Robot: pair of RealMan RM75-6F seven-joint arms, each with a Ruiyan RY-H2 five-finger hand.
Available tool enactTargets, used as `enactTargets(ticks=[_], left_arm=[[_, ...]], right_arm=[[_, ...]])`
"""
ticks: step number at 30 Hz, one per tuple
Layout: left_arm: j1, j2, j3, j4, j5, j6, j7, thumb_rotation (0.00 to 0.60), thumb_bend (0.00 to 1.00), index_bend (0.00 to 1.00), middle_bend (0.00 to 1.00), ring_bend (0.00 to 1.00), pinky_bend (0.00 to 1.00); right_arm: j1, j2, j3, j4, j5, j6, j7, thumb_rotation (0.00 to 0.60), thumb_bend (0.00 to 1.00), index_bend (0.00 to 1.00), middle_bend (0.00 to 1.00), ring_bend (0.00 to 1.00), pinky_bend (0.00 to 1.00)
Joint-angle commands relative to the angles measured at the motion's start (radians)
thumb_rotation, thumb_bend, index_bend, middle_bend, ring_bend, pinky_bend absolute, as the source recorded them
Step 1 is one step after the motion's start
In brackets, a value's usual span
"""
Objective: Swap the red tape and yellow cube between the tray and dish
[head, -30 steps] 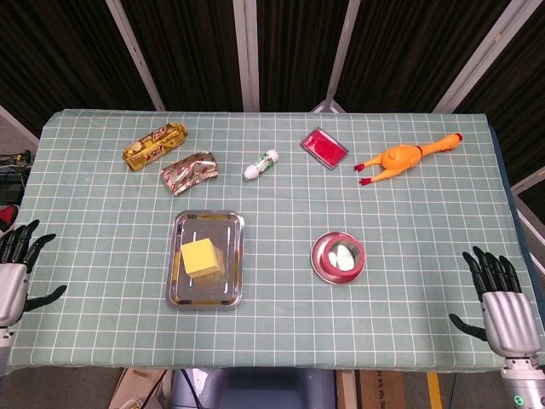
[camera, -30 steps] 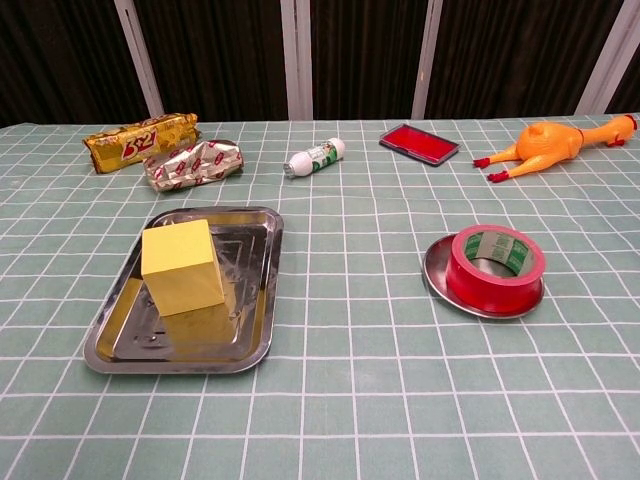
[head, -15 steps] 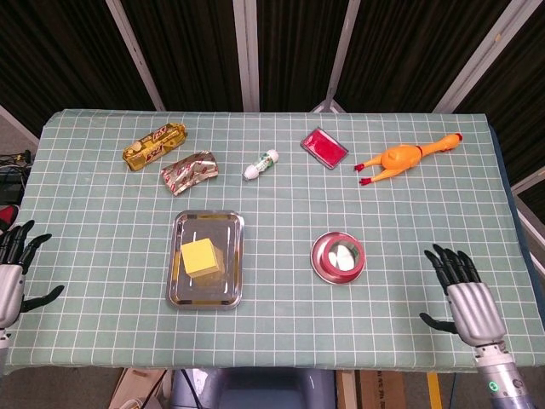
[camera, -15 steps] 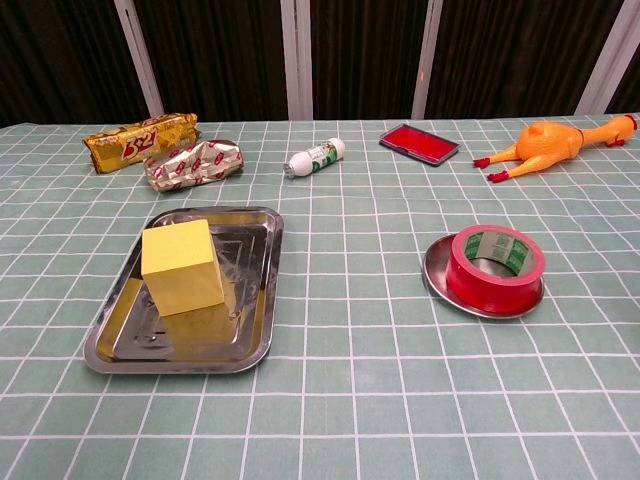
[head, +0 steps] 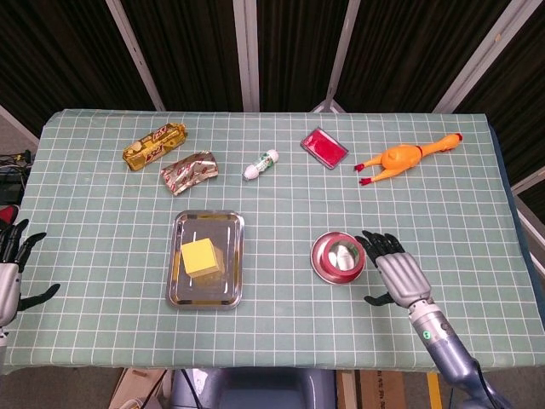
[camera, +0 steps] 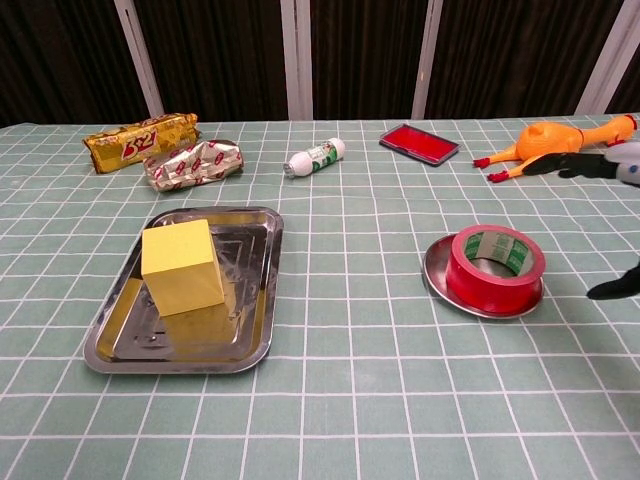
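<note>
The yellow cube (head: 200, 256) (camera: 181, 266) sits in the steel tray (head: 220, 290) (camera: 262, 290) left of centre. The red tape roll (head: 337, 257) (camera: 494, 266) lies flat in the small round dish (head: 322, 272) (camera: 436, 275) right of centre. My right hand (head: 396, 271) is open, fingers spread, just right of the dish and apart from the tape; in the chest view its dark fingers, thumb and part of the silver hand show at the right edge. My left hand (head: 10, 271) hangs open at the table's left edge, far from the tray.
Along the back lie a gold snack packet (head: 154, 145), a silver wrapper (head: 188, 171), a small white bottle (head: 261, 164), a red flat case (head: 324, 147) and an orange rubber chicken (head: 401, 158). The table's front edge runs close below the tray and dish.
My right hand has swept left and inward from the table's right front corner to beside the dish. The left hand has barely moved. Cube and tape have not moved.
</note>
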Motion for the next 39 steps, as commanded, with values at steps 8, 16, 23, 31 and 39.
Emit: enactTargets(ticks=[8,16,23,31,39], left_arm=[[0.0,-0.002,-0.006,0.001,-0.011,0.0,0.008,0.6,0.03,0.19,0.0,0.0,0.01],[0.0,-0.007,-0.008,-0.002,-0.017,-0.001,0.025,0.6,0.03,0.19,0.0,0.0,0.01],[0.002,-0.012,-0.012,-0.005,-0.026,0.004,0.042,0.6,0.03,0.19,0.0,0.0,0.01],[0.002,-0.015,-0.011,-0.009,-0.024,0.003,0.048,0.6,0.03,0.19,0.0,0.0,0.01],[0.002,-0.017,-0.013,-0.012,-0.029,0.003,0.051,0.6,0.03,0.19,0.0,0.0,0.01]], right_arm=[[0.165,-0.116,0.025,0.088,0.258,-0.068,-0.149,0.6,0.02,0.0,0.0,0.0,0.0],[0.222,-0.155,0.008,0.153,0.32,-0.087,-0.159,0.6,0.02,0.0,0.0,0.0,0.0],[0.252,-0.178,-0.017,0.215,0.355,-0.111,-0.139,0.6,0.02,0.0,0.0,0.0,0.0],[0.248,-0.21,-0.022,0.261,0.3,-0.077,-0.085,0.6,0.02,0.15,0.08,0.22,0.1],[0.249,-0.236,-0.037,0.299,0.272,-0.074,-0.057,0.6,0.02,0.23,0.18,0.32,0.12]])
